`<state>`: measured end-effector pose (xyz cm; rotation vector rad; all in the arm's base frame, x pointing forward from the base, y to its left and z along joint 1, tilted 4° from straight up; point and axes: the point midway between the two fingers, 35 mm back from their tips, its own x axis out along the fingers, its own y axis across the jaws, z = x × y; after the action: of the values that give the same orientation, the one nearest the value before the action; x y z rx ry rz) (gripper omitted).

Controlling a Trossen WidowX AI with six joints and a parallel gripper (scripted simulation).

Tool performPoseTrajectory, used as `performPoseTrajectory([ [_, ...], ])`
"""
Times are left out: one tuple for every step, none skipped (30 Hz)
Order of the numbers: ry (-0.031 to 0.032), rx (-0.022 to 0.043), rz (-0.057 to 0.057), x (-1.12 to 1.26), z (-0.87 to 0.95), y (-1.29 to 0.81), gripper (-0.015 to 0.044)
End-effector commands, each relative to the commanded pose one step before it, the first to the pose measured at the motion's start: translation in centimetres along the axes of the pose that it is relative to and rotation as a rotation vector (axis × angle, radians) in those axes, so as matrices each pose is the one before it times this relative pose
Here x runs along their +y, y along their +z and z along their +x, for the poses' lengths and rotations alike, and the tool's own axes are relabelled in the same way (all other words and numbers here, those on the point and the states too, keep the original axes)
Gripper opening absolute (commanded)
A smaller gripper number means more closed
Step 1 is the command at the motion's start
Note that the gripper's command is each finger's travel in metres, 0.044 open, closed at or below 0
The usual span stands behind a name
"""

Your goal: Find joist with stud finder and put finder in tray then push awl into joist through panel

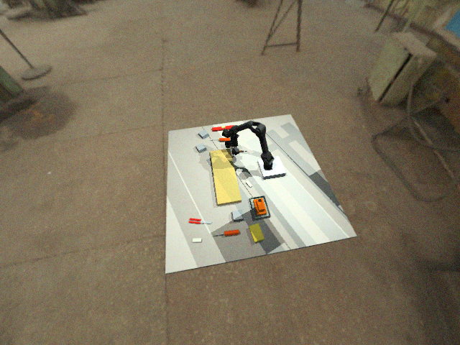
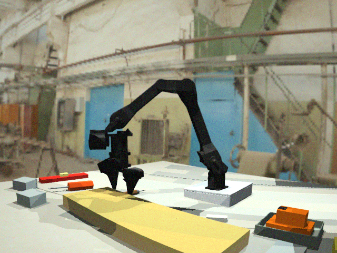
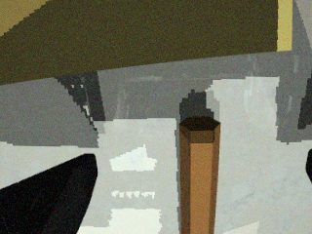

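Note:
The awl [image 3: 199, 189] [image 1: 242, 151] [image 2: 134, 192] has a brown handle and lies flat on the mat, just beside the far end of the yellow floor panel [image 1: 226, 178] [image 2: 152, 222] [image 3: 131, 19]. My gripper [image 1: 236, 151] [image 2: 122, 190] [image 3: 202, 163] is open, points straight down, and is low over the mat with a finger on each side of the awl's handle, not touching it. The orange stud finder [image 1: 260, 205] [image 2: 291, 217] sits in the dark tray [image 1: 252, 206] [image 2: 285, 235] near the panel's other end.
Behind the gripper lie a red bar [image 1: 222, 128] [image 2: 62, 177], an orange-handled tool [image 1: 224, 139] [image 2: 80, 185] and two grey blocks [image 1: 200, 147] [image 2: 31, 197]. The arm's white base [image 1: 272, 170] [image 2: 217, 193] is to the right. Red pliers [image 1: 194, 219], an orange screwdriver [image 1: 231, 232] and a yellow block [image 1: 256, 232] lie at the front.

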<state>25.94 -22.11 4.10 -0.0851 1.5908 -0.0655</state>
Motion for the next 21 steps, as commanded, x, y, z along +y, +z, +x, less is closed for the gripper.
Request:
performPoseTrajectory([
  [0.00121,0.00792,-0.0058,0.06,1.0,-0.102,0.044],
  [0.00001,0.00002,0.0,0.007,0.128,0.0,0.044],
  [0.0,0.00001,0.0,0.004,0.077,0.0,0.044],
  [0.0,0.0,0.0,0.001,0.026,0.0,0.044],
  [0.0,0.0,0.0,0.0,0.0,0.0,0.044],
  [0.0,0.0,0.0,0.0,0.0,0.0,0.044],
  [0.0,0.0,0.0,0.0,0.0,0.0,0.044],
  [0.0,0.0,0.0,0.0,0.0,0.0,0.0414],
  [0.0,0.0,0.0,0.0,0.0,0.0,0.0387],
  [0.0,0.0,0.0,0.0,0.0,0.0,0.0361],
  [0.0,0.0,0.0,0.0,0.0,0.0,0.0335],
  [0.0,0.0,0.0,0.0,0.0,0.0,0.0309],
  [0.0,0.0,0.0,0.0,0.0,0.0,0.0282],
  [0.0,0.0,0.0,0.0,0.0,0.0,0.0256],
  [0.0,0.0,0.0,0.0,0.0,0.0,0.023],
  [0.0,0.0,0.0,0.0,0.0,0.0,0.0204],
  [0.0,0.0,0.0,0.0,0.0,0.0,0.0177],
  [0.0,0.0,0.0,0.0,0.0,0.0,0.0151],
  [0.0,0.0,0.0,0.0,0.0,0.0,0.0125],
  [0.0,0.0,0.0,0.0,0.0,0.0,0.0099],
  [0.0,0.0,0.0,0.0,0.0,0.0,0.0072],
])
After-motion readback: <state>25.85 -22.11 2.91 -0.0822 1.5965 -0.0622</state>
